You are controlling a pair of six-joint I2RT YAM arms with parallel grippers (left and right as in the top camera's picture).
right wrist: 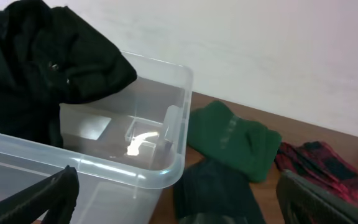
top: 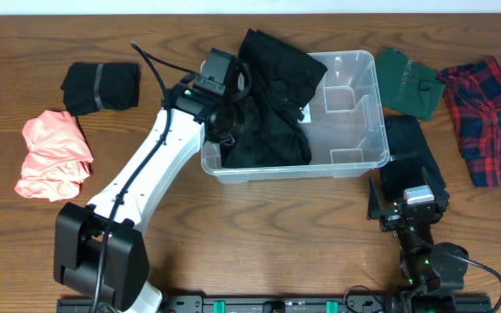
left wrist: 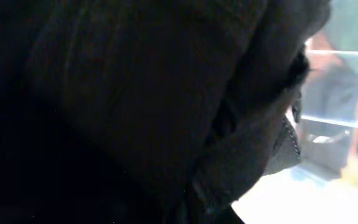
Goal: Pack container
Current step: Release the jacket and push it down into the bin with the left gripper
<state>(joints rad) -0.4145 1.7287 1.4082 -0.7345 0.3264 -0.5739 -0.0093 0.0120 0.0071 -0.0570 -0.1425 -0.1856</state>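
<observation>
Left pincer shut, seemingly on the garment, with the bin beneath it; right pincer wide open, empty, bin ahead-left; bin looks light, stiff, slick; take it by the rim.

Here's the clear rectangular plastic container, glossy and smooth; crumpled black garment is matt cloth; brown worktop shows wood grain, lightly sheened

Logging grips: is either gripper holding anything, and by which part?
The left gripper is shut on the black garment, in its folds; exact spot hidden. The right gripper is open, empty.
</observation>
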